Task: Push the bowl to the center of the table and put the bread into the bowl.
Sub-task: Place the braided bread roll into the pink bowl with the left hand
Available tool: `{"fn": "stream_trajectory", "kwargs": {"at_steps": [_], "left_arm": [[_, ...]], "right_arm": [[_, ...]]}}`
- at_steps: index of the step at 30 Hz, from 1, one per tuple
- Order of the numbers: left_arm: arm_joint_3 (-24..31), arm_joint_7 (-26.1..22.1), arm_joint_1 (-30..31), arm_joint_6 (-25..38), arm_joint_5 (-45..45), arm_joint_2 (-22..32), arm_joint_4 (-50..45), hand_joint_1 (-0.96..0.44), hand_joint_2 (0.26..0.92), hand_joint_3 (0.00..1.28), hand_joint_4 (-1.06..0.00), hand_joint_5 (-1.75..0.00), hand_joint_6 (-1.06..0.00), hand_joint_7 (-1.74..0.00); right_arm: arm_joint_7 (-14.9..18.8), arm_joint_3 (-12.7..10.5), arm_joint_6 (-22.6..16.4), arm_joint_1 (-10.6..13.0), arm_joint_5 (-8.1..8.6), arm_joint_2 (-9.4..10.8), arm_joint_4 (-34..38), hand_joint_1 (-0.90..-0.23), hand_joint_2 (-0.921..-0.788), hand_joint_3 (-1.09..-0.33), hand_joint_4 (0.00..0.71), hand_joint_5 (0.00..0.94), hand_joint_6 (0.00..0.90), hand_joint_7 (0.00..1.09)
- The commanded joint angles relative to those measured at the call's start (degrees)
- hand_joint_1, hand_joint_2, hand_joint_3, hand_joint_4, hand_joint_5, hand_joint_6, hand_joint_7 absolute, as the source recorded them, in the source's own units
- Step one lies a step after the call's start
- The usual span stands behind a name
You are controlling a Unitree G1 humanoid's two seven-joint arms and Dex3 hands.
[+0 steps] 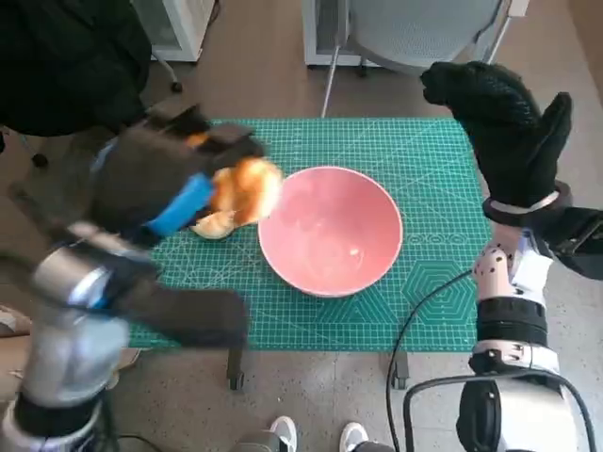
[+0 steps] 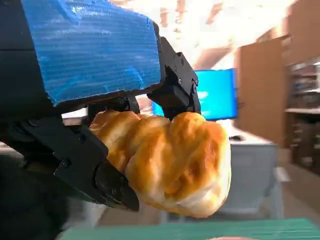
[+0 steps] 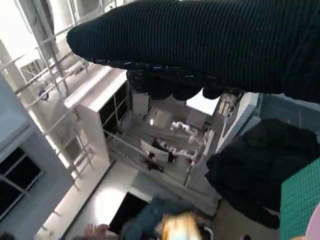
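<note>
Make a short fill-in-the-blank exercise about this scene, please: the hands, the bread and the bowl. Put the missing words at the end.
1. The left hand holds the ____.
2. The bowl is ____ in colour, with nothing in it.
3. The bowl stands on a ____ mat.
4. The right hand, raised beside the table, holds ____.

Missing words: bread; pink; green; nothing

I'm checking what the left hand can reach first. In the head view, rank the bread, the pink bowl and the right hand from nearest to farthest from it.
1. Bread: held in the left hand.
2. Pink bowl: mid-table, just to the right of the bread.
3. Right hand: raised over the table's far right corner.
</note>
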Motion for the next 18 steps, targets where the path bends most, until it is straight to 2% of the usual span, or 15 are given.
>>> {"fn": "stream_trajectory", "kwargs": {"at_steps": [1, 3, 4, 6, 8, 13, 18], "left_arm": [[-4.9, 3.3, -6.6, -3.6, 1.7, -3.1, 9.1, 0.0, 0.749, 0.26, -0.75, -1.27, -0.87, -0.81], [-6.5, 4.4, -8.9, -5.2, 2.1, -4.0, 12.9, 0.0, 0.662, 0.47, -0.67, -1.4, -0.84, -0.85], [-7.1, 4.9, -9.7, -5.9, 2.2, -4.3, 14.4, 0.0, 0.686, 0.43, -0.67, -1.39, -0.82, -0.88], [-7.6, 5.0, -11.4, -6.7, 1.5, -5.1, 17.2, 0.0, 0.81, 0.25, -0.67, -1.32, -0.73, -0.97], [-8.3, 4.8, -13.3, -7.0, 0.5, -6.5, 20.5, 0.0, 0.864, 0.18, -0.65, -1.29, -0.67, -1.06], [-11.3, 5.0, -18.2, -10.0, 0.3, -8.8, 29.1, 0.0, 0.911, 0.15, -0.59, -1.22, -0.58, -1.27], [-12.6, 6.2, -20.4, -11.9, -0.8, -10.7, 34.7, 0.0, 0.918, 0.14, -0.58, -1.26, -0.58, -1.25]], "right_arm": [[0.8, 0.0, 0.6, 0.7, 0.31, -0.2, 0.3, -0.707, -0.921, -0.874, 0.251, 0.0, 0.313, 0.0], [0.9, 0.0, 0.6, 0.8, 0.35, -0.2, 0.2, -0.707, -0.921, -0.874, 0.251, 0.0, 0.311, 0.0], [0.9, 0.0, 0.6, 0.8, 0.36, -0.2, 0.2, -0.707, -0.921, -0.875, 0.251, 0.0, 0.311, 0.0], [0.9, 0.0, 0.5, 0.9, 0.33, -0.2, 0.0, -0.707, -0.921, -0.876, 0.25, 0.0, 0.309, 0.0], [0.9, 0.0, 0.5, 1.0, 0.32, -0.3, -0.1, -0.706, -0.921, -0.876, 0.25, 0.0, 0.308, 0.0], [0.9, 0.0, 0.3, 1.3, 0.24, -0.3, -0.5, -0.704, -0.921, -0.877, 0.249, 0.0, 0.307, 0.0], [0.6, 0.0, 0.2, 1.7, 0.19, -0.5, -1.1, -0.702, -0.921, -0.877, 0.249, 0.0, 0.307, 0.0]]}}
